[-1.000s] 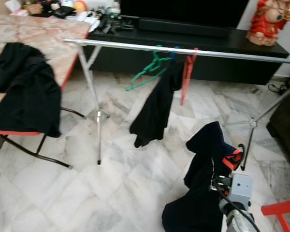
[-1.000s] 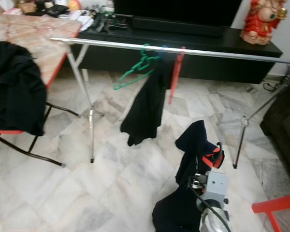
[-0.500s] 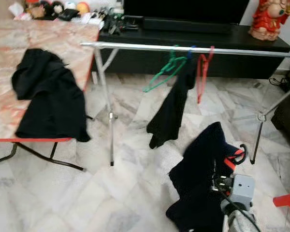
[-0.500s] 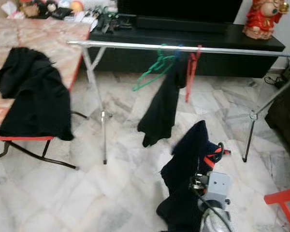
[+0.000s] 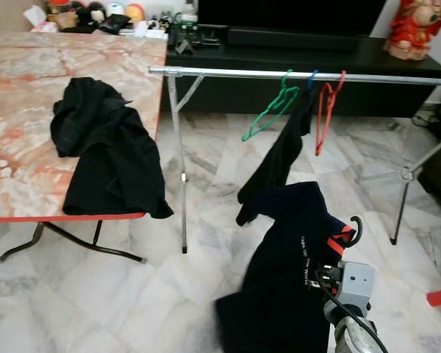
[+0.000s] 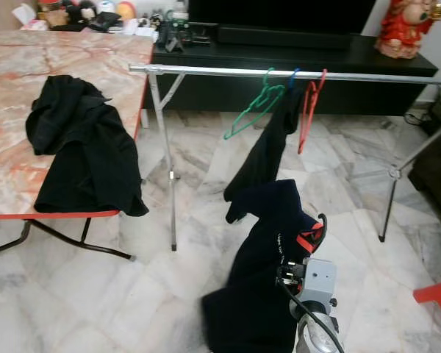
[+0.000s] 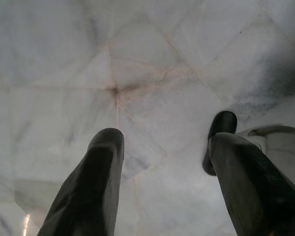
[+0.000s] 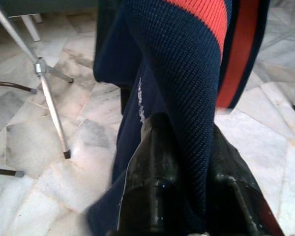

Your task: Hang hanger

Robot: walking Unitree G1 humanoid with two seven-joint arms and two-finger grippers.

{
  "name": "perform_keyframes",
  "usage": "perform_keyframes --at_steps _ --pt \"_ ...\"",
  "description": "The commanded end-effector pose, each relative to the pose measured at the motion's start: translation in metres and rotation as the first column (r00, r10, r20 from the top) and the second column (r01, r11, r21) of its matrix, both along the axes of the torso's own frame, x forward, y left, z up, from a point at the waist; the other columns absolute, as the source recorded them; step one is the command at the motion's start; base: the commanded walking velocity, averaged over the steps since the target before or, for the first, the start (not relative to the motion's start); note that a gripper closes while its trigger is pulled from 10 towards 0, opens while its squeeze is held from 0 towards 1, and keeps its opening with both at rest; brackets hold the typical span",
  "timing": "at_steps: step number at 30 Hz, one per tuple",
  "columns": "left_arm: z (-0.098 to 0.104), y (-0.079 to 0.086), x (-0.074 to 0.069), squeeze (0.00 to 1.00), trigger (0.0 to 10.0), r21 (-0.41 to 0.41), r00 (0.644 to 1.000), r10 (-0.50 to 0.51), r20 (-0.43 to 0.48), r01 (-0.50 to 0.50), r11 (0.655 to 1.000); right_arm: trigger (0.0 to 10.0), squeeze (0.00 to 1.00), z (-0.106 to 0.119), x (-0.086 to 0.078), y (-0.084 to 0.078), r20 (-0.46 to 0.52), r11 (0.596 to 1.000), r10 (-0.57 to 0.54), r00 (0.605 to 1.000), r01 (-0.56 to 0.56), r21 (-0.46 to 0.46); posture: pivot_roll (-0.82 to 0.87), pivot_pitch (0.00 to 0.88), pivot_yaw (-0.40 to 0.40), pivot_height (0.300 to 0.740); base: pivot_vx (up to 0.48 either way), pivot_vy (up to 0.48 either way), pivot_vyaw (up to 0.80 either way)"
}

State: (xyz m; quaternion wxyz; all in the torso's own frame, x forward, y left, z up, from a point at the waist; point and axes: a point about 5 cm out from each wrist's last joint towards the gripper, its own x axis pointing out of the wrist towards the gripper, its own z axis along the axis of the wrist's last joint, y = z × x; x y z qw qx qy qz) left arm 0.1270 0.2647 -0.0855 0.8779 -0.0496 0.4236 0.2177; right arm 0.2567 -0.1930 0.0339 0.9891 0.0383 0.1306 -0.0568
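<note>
The right hand (image 8: pixel 179 147) is clamped on the navy sweater (image 5: pixel 287 272), carrying its hanger (image 5: pixel 350 229) toward the rail (image 5: pixel 294 73); the left hand (image 7: pixel 167 167) hangs apart, idle.

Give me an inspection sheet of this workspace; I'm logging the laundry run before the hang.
Surface: marble floor.
Job's things: navy sweater on black hanger; rail carrying green hanger, red hanger, black garment.
Clutter: black clothes on table; red figurine.
Grippers: right claw shut on the sweater; left claw open over floor.
Cables: wire at right wrist.
Surroundings: black TV cabinet.
</note>
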Motion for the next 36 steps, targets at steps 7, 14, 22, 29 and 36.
perform_keyframes --at_steps 7,14,22,29,36 --pt "-0.005 -0.004 -0.010 0.00 10.0 -0.007 0.999 -0.023 -0.037 0.023 1.000 10.0 0.00 0.004 -0.001 -0.008 0.030 1.000 -0.030 0.999 0.030 -0.007 -0.01 0.179 -0.057 0.740 0.000 0.000 0.00" --pt "-0.005 -0.010 -0.005 0.00 10.0 -0.009 0.999 -0.037 -0.028 0.037 0.999 10.0 0.00 0.005 0.000 -0.009 0.032 1.000 -0.029 0.999 0.030 -0.009 -0.01 0.184 -0.058 0.740 0.000 0.000 0.00" --pt "-0.005 -0.013 -0.004 0.00 10.0 -0.011 0.999 -0.042 -0.019 0.042 0.999 10.0 0.00 0.005 0.001 -0.009 0.031 1.000 -0.028 0.999 0.028 -0.011 -0.01 0.186 -0.059 0.740 -0.128 0.000 0.00" --pt "-0.004 -0.013 -0.002 0.00 10.0 -0.007 0.999 -0.044 -0.006 0.044 0.999 10.0 0.00 0.005 0.001 -0.007 0.032 1.000 -0.025 0.999 0.025 -0.010 -0.01 0.186 -0.059 0.740 -0.269 0.000 0.00" --pt "-0.002 -0.013 0.001 0.00 10.0 0.002 0.999 -0.049 0.012 0.049 0.999 10.0 0.00 0.005 0.001 -0.007 0.034 1.000 -0.025 0.999 0.025 -0.009 -0.01 0.187 -0.056 0.740 -0.283 0.000 0.00"
